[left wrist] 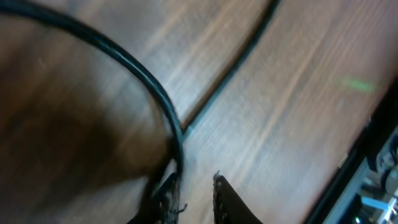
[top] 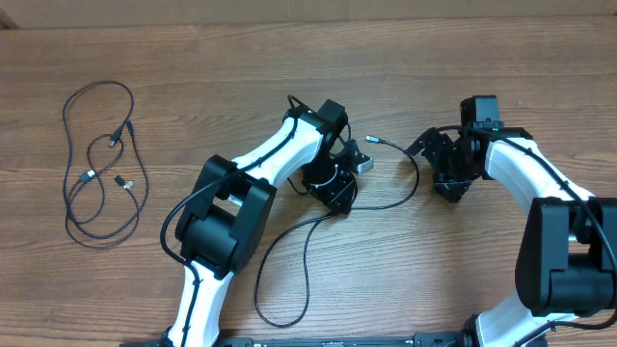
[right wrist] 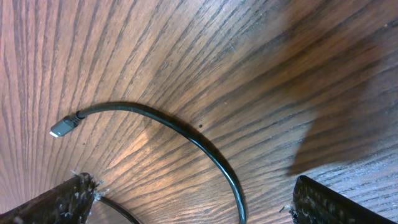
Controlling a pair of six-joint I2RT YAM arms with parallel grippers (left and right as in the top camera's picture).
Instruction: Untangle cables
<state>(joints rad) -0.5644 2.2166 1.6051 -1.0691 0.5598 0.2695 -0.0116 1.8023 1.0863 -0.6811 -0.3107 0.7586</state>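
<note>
The left gripper [left wrist: 196, 185] sat low over the wooden table [top: 289, 58], and everything else is placed from it. Seen from above, a loose cable [top: 416, 179] came out from under the left gripper. One stretch ran to its right, bowed outward and curled back to a small silvery plug [top: 372, 142], which lay just to the right of the left gripper and a little farther from the robot. The other stretch trailed from the left gripper toward the robot in a long, narrow loop. The left wrist view was blurred. In it the two fingers [left wrist: 163, 202] stood close together with a narrow gap between them. The loose cable swept down in a curve and met the inner edge of one finger, but I could not tell whether it was truly pinched. The right gripper [right wrist: 193, 183] hung to the right of the left gripper, just past the cable's outward bow. Its jaws were spread wide, and the loose cable arced across the wood between them, touching neither finger. The tangle of cables [top: 118, 180] lay well apart to the left of the left gripper, flat on the table in overlapping loops with a few small plug tips among them.
</note>
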